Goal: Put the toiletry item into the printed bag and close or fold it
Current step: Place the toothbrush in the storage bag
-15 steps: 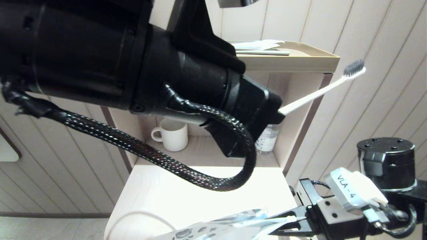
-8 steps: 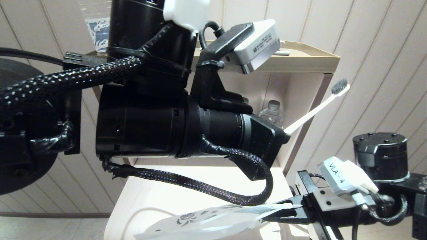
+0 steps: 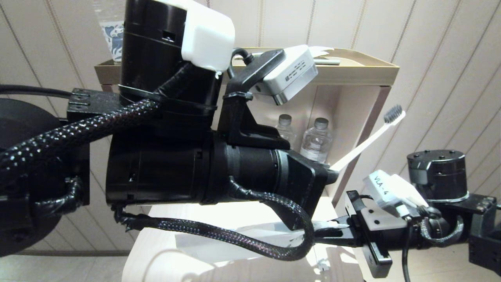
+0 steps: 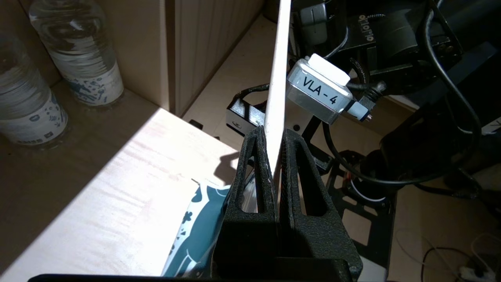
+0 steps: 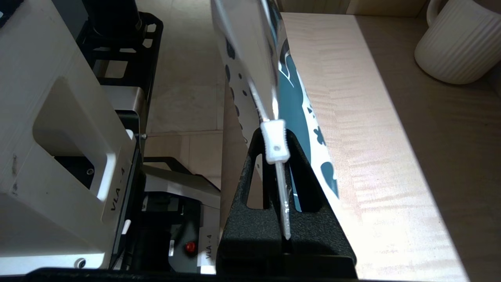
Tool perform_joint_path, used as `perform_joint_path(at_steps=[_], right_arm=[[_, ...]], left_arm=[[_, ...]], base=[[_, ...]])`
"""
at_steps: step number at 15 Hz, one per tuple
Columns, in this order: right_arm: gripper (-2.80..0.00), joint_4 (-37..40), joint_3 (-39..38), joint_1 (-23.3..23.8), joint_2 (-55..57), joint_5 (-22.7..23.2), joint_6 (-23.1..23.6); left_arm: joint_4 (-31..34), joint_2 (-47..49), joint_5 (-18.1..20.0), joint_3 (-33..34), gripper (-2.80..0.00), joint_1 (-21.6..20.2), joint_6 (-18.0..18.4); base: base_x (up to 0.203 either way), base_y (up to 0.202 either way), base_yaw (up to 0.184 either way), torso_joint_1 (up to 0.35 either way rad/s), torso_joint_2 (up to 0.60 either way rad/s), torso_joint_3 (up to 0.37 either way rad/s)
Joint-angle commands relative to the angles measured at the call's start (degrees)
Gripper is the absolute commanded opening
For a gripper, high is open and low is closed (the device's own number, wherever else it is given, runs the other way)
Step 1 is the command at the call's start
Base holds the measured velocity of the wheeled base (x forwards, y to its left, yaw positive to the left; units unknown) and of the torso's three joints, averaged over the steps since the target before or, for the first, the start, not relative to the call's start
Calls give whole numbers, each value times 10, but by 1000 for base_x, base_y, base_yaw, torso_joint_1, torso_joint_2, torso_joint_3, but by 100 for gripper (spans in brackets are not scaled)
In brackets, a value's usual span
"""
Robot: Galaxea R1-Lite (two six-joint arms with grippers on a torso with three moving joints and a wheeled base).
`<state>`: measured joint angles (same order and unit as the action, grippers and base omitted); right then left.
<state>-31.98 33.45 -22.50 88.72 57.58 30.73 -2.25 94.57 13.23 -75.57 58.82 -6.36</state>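
Observation:
The all-white toothbrush (image 3: pixel 364 145) sticks up and to the right from my left gripper (image 3: pixel 330 174), its greyish bristles (image 3: pixel 393 114) at the top. In the left wrist view the gripper (image 4: pixel 273 133) is shut on the lower part of the toothbrush handle (image 4: pixel 278 78). The printed bag (image 5: pixel 291 94), translucent with teal shapes, hangs edge-on from my right gripper (image 5: pixel 276 135), which is shut on its zip edge just behind the white slider (image 5: pixel 276 141). The bag's corner (image 4: pixel 195 219) lies directly below the left fingers. In the head view my right gripper (image 3: pixel 319 233) sits below the left one.
Two water bottles (image 3: pixel 317 139) stand in the shelf alcove, with a ribbed white mug (image 5: pixel 462 43) on the same surface. A tan tray (image 3: pixel 352 72) tops the shelf. The pale wooden tabletop (image 5: pixel 372 137) lies under the bag. My left arm fills most of the head view.
My left arm has dropped, bringing the toothbrush lower and closer to the right gripper. The right gripper has moved a little sideways with the bag.

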Motion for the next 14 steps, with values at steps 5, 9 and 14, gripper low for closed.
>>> perform_joint_path(at_steps=[5,9,14], right_arm=[[-280,-2,7,4,10,3,1],[-280,-2,7,4,12,3,2],[-280,-2,7,4,15,3,2]], left_arm=[[-29,24,0,26,-280,7,-11],[-68,36,-1,48,-280,6,-11],[-72,33,-1,82,-280,6,-9]], base=[[0,0,0,0,0,0],[0,0,0,0,0,0],[0,0,0,0,0,0]])
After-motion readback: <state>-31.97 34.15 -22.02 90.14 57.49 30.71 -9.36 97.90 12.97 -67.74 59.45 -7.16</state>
